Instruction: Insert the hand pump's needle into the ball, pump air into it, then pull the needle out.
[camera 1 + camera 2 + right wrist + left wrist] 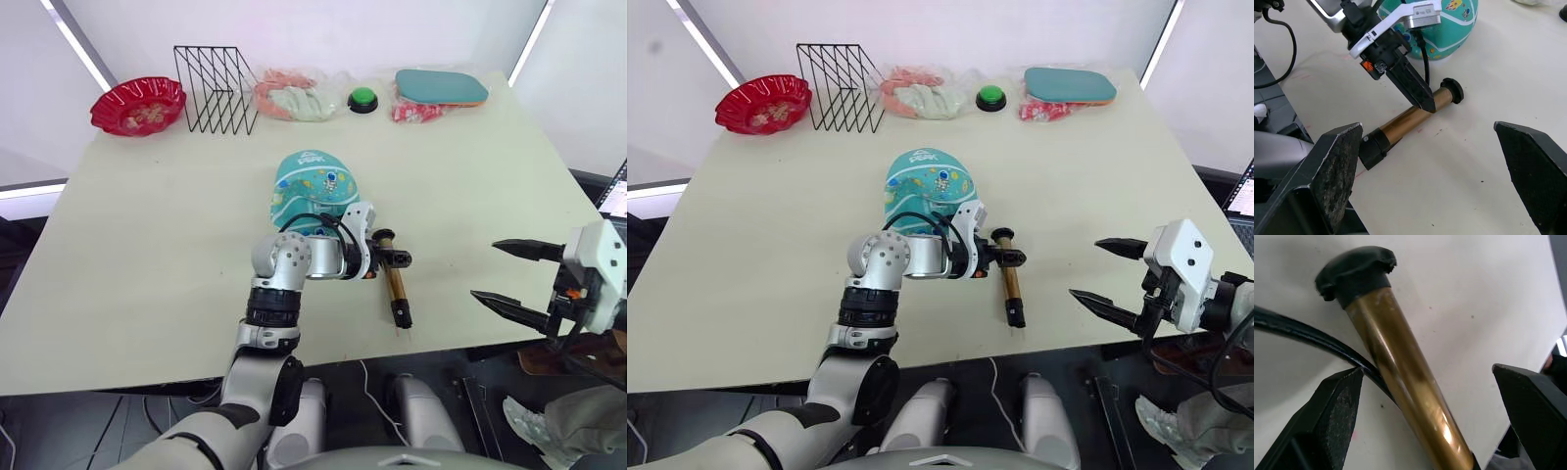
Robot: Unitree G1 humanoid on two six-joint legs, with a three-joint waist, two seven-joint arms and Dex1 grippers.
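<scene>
Robot test lab: bare beige table (147, 245) against white walls, assorted props (green button (363, 99), wire rack (216, 88))

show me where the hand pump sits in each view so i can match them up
Left eye view: hand pump lies right of centre, beside the left hand.
Right eye view: pump just right of centre.
Left wrist view: brass barrel runs diagonally between the open fingers.
Right wrist view: pump near centre.
Shared landmark: the teal ball.
</scene>
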